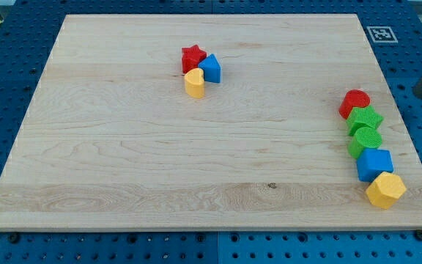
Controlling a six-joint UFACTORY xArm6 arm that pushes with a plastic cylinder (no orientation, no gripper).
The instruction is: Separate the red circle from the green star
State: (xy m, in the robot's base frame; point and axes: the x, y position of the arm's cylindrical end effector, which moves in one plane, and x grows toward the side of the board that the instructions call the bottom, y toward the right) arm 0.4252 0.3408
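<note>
The red circle lies near the board's right edge and touches the green star just below it. Both head a column of touching blocks: under the star come a green round block, a blue block and a yellow hexagon. A dark rod enters from the view's right edge, off the board. My tip is to the right of the red circle and slightly above it, well apart from it.
A second cluster sits at the top middle of the wooden board: a red star, a blue block and a yellow heart, all touching. A fiducial tag marks the top right corner.
</note>
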